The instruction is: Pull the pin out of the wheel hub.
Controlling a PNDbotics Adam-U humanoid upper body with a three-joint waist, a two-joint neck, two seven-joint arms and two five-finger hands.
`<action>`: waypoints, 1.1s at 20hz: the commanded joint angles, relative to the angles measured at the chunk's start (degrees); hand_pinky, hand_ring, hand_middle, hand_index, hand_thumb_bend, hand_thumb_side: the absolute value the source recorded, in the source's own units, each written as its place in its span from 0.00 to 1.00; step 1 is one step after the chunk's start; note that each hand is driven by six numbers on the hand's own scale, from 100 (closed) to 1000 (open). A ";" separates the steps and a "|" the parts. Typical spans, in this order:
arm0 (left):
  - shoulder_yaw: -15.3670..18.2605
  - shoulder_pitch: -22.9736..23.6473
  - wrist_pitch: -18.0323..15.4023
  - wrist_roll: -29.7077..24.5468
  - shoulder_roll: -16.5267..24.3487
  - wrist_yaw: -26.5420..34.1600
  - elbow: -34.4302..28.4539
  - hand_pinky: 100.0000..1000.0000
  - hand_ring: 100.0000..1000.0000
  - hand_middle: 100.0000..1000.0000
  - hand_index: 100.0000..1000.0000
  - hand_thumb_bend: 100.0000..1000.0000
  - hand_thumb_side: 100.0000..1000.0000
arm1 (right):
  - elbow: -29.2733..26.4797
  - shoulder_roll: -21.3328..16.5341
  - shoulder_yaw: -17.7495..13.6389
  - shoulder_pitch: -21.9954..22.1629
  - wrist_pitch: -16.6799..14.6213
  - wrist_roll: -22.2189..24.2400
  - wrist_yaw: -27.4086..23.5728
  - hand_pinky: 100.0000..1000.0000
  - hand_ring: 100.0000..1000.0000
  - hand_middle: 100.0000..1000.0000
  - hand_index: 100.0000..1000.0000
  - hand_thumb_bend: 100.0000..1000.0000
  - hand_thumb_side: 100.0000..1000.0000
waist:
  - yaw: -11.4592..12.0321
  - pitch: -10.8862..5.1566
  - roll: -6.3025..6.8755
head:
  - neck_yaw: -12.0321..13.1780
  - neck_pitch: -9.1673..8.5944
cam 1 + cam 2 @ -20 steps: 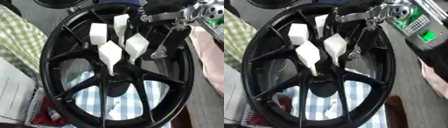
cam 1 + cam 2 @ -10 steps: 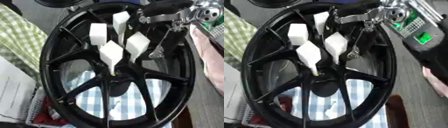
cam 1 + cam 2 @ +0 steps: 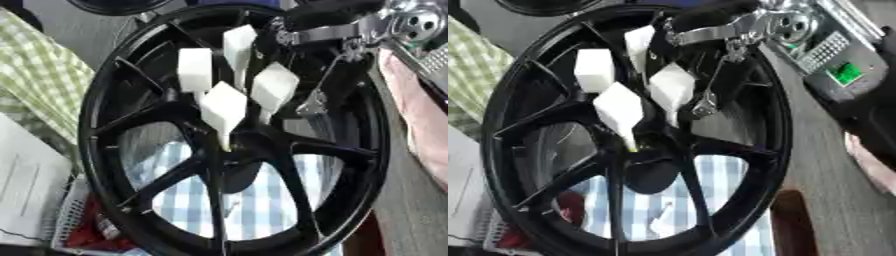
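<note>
A black wheel hub (image 3: pixel 236 150) fills the view. Four white pins (image 3: pixel 224 107) stand at its centre. The right robot hand (image 3: pixel 702 35) reaches over the hub's upper rim; I cannot tell whether its fingers are closed.

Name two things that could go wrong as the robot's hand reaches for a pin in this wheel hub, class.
1. Four white-headed pins stand crowded together at the hub of the black wheel. The right hand, near the topmost pin, might knock a neighbour or take hold of two.
2. The wheel lies on a blue checked cloth; a slanted pull could perhaps drag or tip the wheel instead of freeing the pin.
</note>
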 commanded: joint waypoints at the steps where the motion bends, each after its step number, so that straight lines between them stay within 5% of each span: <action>1: 0.07 -0.36 -0.12 -0.22 0.69 0.17 -0.62 0.71 0.53 0.63 0.67 0.41 0.64 | -1.10 -1.11 -1.09 -1.38 0.36 0.24 -0.50 0.74 0.65 0.61 0.70 0.33 0.00 | 0.05 -0.32 0.77 | 0.02 -0.58; 22: -0.05 -0.51 -0.14 -0.44 0.52 0.24 -0.49 0.71 0.53 0.63 0.67 0.40 0.65 | -1.17 -1.66 -1.68 -1.78 1.10 0.46 -0.85 0.69 0.53 0.30 0.43 0.34 0.00 | 0.11 -0.60 0.84 | -0.09 -1.04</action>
